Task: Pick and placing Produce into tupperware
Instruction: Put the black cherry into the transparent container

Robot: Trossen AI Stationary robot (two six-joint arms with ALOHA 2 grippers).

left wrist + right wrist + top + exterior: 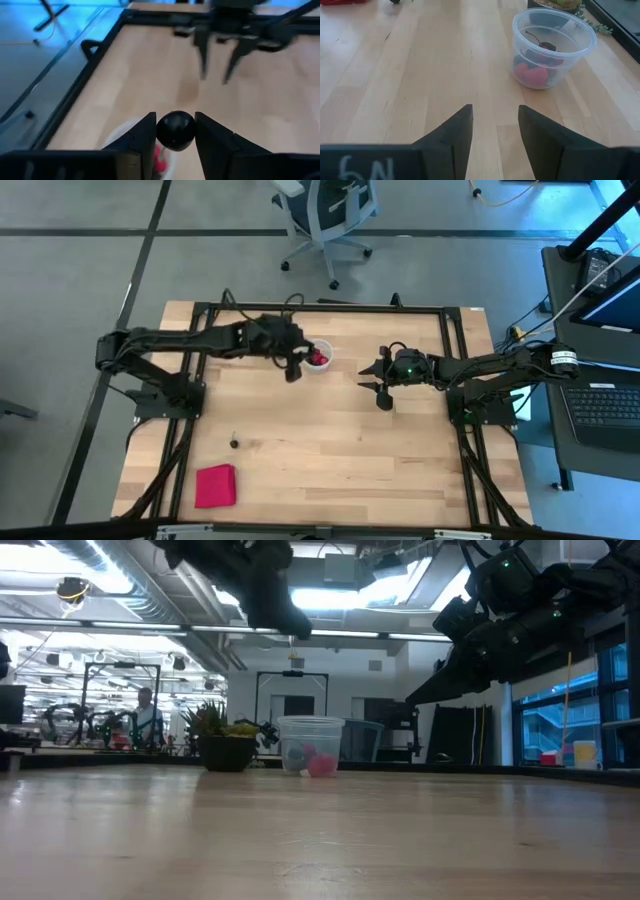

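While left claw grips produce, tupperware sits below.

Only one piece of writing could be made out. In the right wrist view, pale handwritten characters were seen on the dark body of the right tool, at the lower left corner of that picture; they appeared as "6N" or similar, possibly upside down, and were cut off by the picture's edge, so that their reading could not be settled. No label, brand or number was found on the tupperware, and nothing legible was seen on the tabletop. Signs in the room behind, in the low view, could not be read.
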